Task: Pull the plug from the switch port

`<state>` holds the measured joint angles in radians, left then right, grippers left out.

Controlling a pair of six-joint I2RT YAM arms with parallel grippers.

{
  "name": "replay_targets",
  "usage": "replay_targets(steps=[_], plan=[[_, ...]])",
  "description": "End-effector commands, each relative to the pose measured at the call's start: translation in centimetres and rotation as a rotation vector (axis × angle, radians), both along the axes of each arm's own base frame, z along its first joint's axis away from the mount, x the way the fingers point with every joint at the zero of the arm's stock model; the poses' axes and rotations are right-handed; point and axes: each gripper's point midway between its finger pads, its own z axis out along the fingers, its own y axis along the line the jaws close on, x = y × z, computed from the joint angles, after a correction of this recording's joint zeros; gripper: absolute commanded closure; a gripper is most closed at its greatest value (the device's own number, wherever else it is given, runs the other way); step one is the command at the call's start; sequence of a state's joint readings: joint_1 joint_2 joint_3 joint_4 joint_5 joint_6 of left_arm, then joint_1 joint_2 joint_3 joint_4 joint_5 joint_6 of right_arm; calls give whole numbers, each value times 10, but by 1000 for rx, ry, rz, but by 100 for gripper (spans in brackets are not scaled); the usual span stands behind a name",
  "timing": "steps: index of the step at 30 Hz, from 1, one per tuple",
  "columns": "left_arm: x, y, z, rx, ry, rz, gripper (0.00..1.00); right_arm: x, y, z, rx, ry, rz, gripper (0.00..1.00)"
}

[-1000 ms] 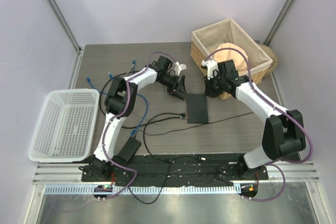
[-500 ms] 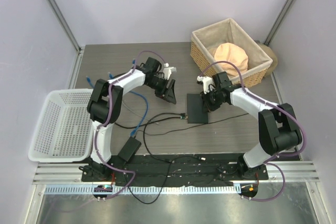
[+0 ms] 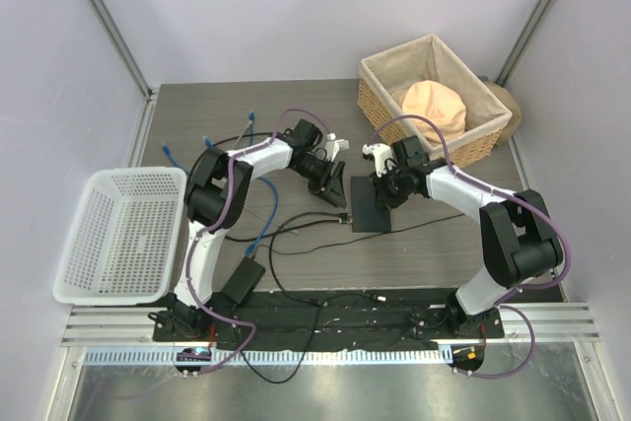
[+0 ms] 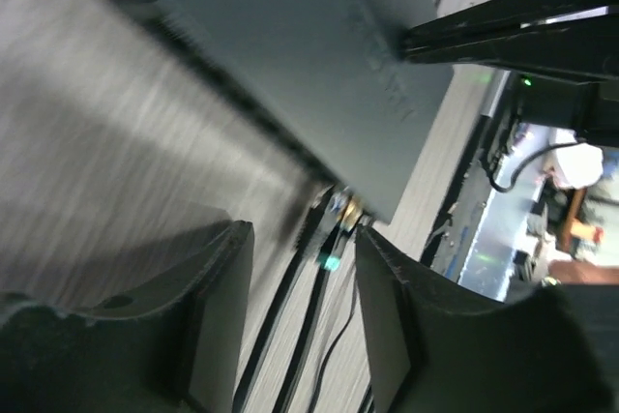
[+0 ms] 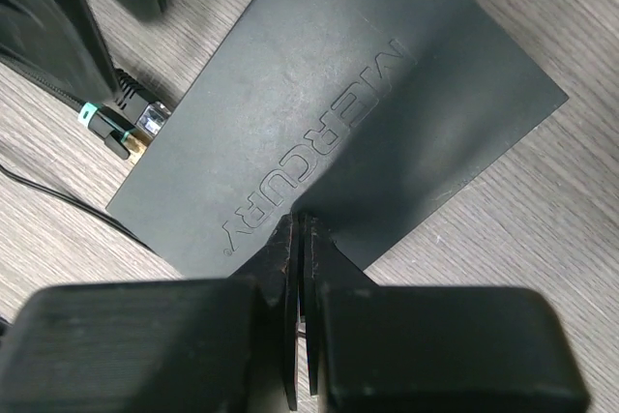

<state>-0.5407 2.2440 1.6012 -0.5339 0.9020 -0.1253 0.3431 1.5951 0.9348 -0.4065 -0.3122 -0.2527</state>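
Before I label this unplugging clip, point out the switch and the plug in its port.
switch [image 5: 334,118]: right wrist view, on its flat top, at the MERCURY lettering.
plug [image 5: 108,125]: right wrist view, on its green band.

Overhead plus wrist close-ups on switch [image 3: 370,214]

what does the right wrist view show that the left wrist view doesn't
Only the right wrist view: the MERCURY lettering readable, and the right gripper shut, its tips down on the switch. Only the left wrist view: the left gripper open, with the cables seen between its fingers. Both: the switch's top, and the plug seated in its edge.
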Motion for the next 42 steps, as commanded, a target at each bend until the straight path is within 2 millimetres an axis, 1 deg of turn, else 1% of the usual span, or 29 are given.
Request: replay_targets(steps=[1,7,10,15,18,25,30,34,37,42], plan=[[-13,-13,-19,-2,60,-37,50,-25,-25,-29,-117,72,-7,99],[-16,-14,-23,-10,73,-57,53,-31,-26,-31,-113,83,-10,99],[-20,-15,-25,-14,72,-77,55,-29,-25,-31,-111,79,-10,99],[-27,-14,-35,8,79,-94,57,-24,-24,-29,-109,68,-11,99],[-29,-15,-37,13,76,-102,59,-23,-23,-29,-106,61,-11,99],[-29,-14,-40,28,67,-104,61,-25,-23,-28,-98,57,-12,99],[-30,-15,-42,37,61,-105,64,-27,-25,-29,-107,59,-16,99],[-31,-16,-44,50,55,-106,64,-27,-25,-29,-103,54,-16,99],[-28,-14,-50,85,40,-92,64,-28,-25,-29,-103,54,-16,99],[-25,-11,-64,162,-1,-72,60,-27,-25,-28,-103,51,-17,99]])
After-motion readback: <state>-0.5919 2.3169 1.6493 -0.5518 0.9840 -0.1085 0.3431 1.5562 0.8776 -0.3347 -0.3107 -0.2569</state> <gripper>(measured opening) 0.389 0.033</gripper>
